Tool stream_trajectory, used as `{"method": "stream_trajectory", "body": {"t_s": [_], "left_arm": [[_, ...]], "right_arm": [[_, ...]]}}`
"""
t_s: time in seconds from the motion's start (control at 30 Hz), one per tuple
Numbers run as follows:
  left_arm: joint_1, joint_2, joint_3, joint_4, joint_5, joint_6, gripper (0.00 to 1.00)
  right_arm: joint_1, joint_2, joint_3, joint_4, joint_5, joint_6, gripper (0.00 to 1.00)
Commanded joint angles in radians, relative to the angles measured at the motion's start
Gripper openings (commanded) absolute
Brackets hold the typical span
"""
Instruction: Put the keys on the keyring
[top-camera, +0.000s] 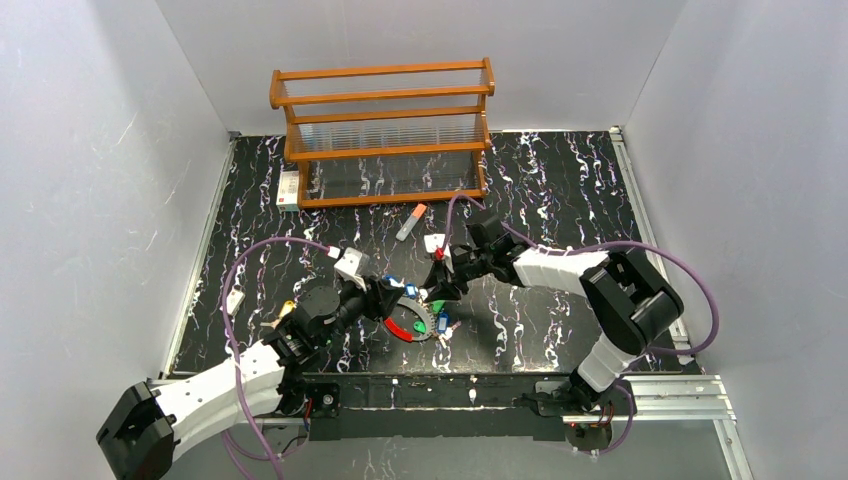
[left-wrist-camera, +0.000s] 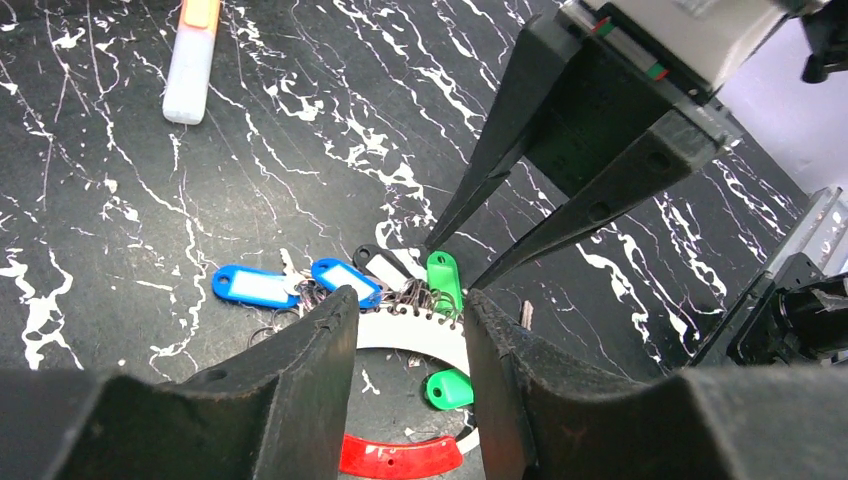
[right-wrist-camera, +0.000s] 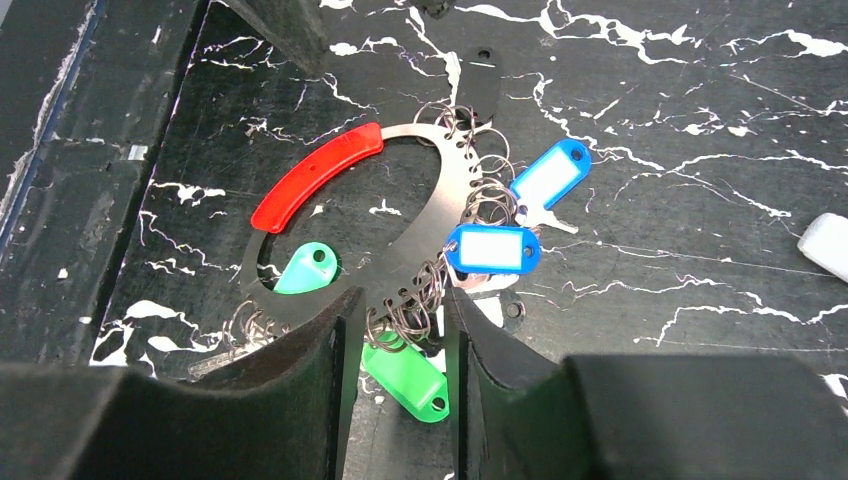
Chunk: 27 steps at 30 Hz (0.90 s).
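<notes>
Keyring (right-wrist-camera: 440, 190): lies flat on the black marbled desk (top-camera: 560, 200), at its near middle. Its red section (right-wrist-camera: 315, 175) is on the side nearer the left arm's base.

Keys (right-wrist-camera: 492, 248): gathered on small wire loops along the silver rim of the keyring, opposite the red section. Two blue-headed keys (left-wrist-camera: 255, 287) fan outward from that rim. One green-headed key (left-wrist-camera: 442, 280) lies at the rim, and another green one (right-wrist-camera: 305, 268) lies inside the keyring.

Left pincer (left-wrist-camera: 410, 300): directly over the keyring's pale rim. Its fingers stand apart with the rim showing in the gap, so it is released and clamps nothing.

Right pincer (right-wrist-camera: 400, 298): over the same rim from the opposite side. Its tips are parted with wire loops and the green key's head between them. They clench on nothing.

Grey stick with an orange cap (top-camera: 410, 222): on the desk, well beyond the keyring.


Wooden rack (top-camera: 385, 130): far beyond the keyring, at the back wall.
</notes>
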Motion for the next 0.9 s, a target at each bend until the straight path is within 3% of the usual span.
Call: {"method": "stream_trajectory", "body": {"t_s": [0.0, 0.53, 0.73, 0.87], "left_arm": [[0.004, 0.000, -0.009, 0.044, 0.022, 0.019, 0.42], [0.005, -0.018, -0.004, 0.031, 0.013, 0.050, 0.43], [0.003, -0.019, 0.004, 0.018, 0.011, 0.062, 0.43], [0.003, -0.021, 0.009, 0.006, 0.010, 0.066, 0.43]], "right_arm": [[-0.001, 0.036, 0.051, 0.014, -0.047, -0.047, 0.42], [0.016, 0.116, 0.065, 0.096, -0.004, 0.040, 0.42], [0.032, 0.144, 0.070, 0.105, 0.008, 0.046, 0.32], [0.032, 0.145, 0.072, 0.101, 0.026, 0.045, 0.18]]}}
